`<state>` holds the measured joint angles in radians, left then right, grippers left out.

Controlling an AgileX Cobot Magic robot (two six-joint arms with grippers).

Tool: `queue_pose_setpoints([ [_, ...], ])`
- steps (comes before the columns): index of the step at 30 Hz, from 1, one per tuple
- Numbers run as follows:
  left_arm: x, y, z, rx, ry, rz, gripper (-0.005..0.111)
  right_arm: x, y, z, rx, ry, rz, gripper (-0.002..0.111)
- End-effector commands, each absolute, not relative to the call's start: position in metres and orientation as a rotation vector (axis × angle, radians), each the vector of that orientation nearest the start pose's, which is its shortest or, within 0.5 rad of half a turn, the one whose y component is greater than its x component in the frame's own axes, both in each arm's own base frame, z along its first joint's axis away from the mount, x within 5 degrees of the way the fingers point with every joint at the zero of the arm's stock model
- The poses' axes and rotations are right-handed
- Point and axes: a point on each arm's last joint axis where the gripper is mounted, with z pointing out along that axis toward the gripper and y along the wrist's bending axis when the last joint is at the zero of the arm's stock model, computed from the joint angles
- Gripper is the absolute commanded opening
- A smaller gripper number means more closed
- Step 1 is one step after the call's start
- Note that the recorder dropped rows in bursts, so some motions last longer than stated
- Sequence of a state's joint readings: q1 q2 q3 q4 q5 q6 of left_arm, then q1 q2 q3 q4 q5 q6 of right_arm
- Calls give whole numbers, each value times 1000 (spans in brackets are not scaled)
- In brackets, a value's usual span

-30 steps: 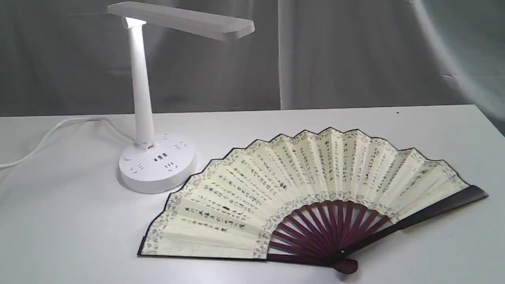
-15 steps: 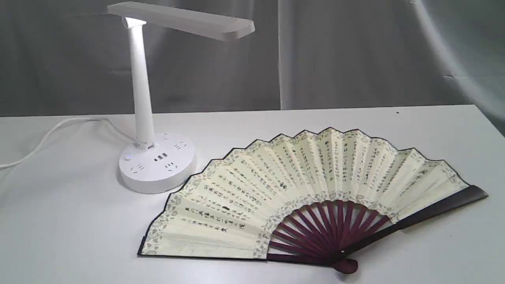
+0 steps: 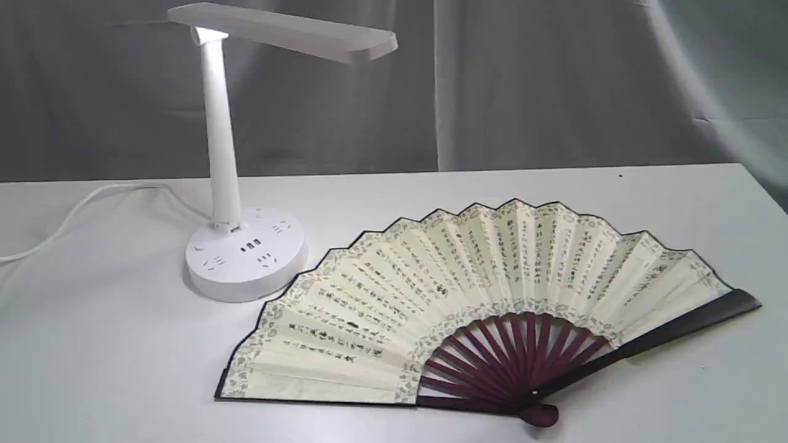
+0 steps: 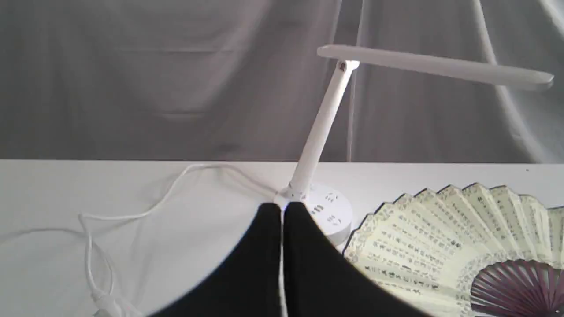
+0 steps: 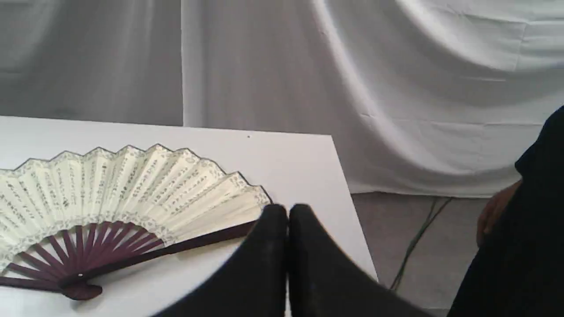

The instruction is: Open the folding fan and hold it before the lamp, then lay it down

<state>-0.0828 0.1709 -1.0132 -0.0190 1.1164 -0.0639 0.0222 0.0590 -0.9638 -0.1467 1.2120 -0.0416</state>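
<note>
Exterior view: your cream pleated paper folding fan lies spread flat just beside the white plastic desk lamp. Your left gripper and right gripper: pinched together, empty.

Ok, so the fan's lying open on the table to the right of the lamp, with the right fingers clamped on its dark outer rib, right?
Not the grip. The folding fan lies open on the table right of the lamp, but the right fingers are shut on nothing; the exterior view shows its dark outer rib bare.
</note>
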Motion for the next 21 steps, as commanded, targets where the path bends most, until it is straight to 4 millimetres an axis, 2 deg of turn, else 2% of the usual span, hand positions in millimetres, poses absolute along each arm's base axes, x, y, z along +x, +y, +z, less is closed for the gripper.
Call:
queue_pose_setpoints([
  [1, -74, 4, 400, 5, 1680, -144, 0, -87, -15, 375, 4, 1741, -184, 0],
  [4, -94, 6, 394, 4, 1604, -149, 0, -88, -16, 376, 9, 1736, -198, 0],
  [9, -101, 7, 391, -12, 1636, -149, 0, -88, -16, 375, 6, 1740, -195, 0],
  [16, -82, 6, 388, -16, 1570, -159, 0, -85, -16, 373, 9, 1752, -200, 0],
  [19, -62, 4, 378, -17, 1569, -159, 0, -75, -16, 362, 5, 1802, -201, 0],
  [21, -45, 3, 365, -18, 1581, -158, 0, -60, -15, 351, 9, 1830, -190, 0],
])
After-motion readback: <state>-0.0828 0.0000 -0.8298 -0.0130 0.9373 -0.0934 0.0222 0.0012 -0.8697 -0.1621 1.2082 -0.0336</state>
